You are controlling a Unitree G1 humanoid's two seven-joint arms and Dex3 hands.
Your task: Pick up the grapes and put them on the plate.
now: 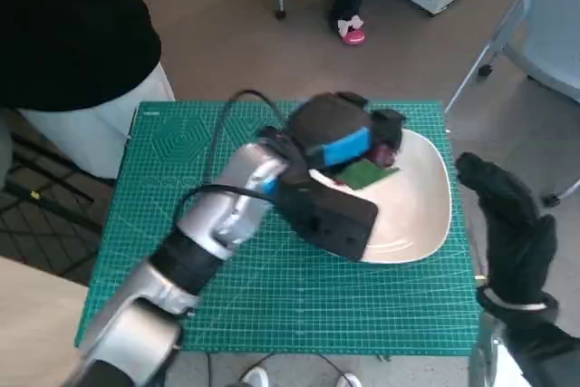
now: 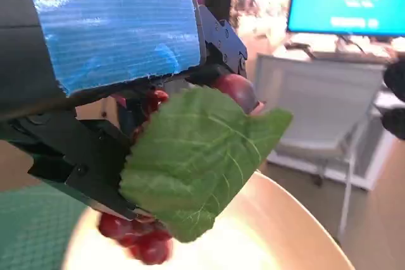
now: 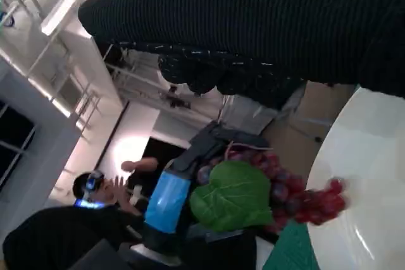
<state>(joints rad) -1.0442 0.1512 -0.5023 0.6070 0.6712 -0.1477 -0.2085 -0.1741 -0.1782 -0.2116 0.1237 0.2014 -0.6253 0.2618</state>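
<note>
Seen from our head camera, our left hand, black with blue tape across its back, hangs over the white plate on the green cutting mat that covers the small table, its fingers clamped on the grapes; the dark red bunch shows at the far side of the hand above the plate's far rim, with its green leaf spread flat just beneath the taped back. Our left wrist camera puts the leaf in front of everything, broad and veined, with the red grapes hanging below it over the pale plate and one larger grape up against the black fingers; whether the lowest grapes touch the plate we cannot tell. From our right wrist camera the bunch trails out over the plate's white edge, the leaf beside it and the blue-taped left hand behind, while a person in dark clothing shows in the background. Our right hand, in its black knitted glove, is raised just off the right edge of the mat near the plate, holding nothing, its fingers loosely apart. At the left of the table stands a person in a black top and pale trousers, and on the floor far beyond the table we see another person's foot in a pink and white shoe
</note>
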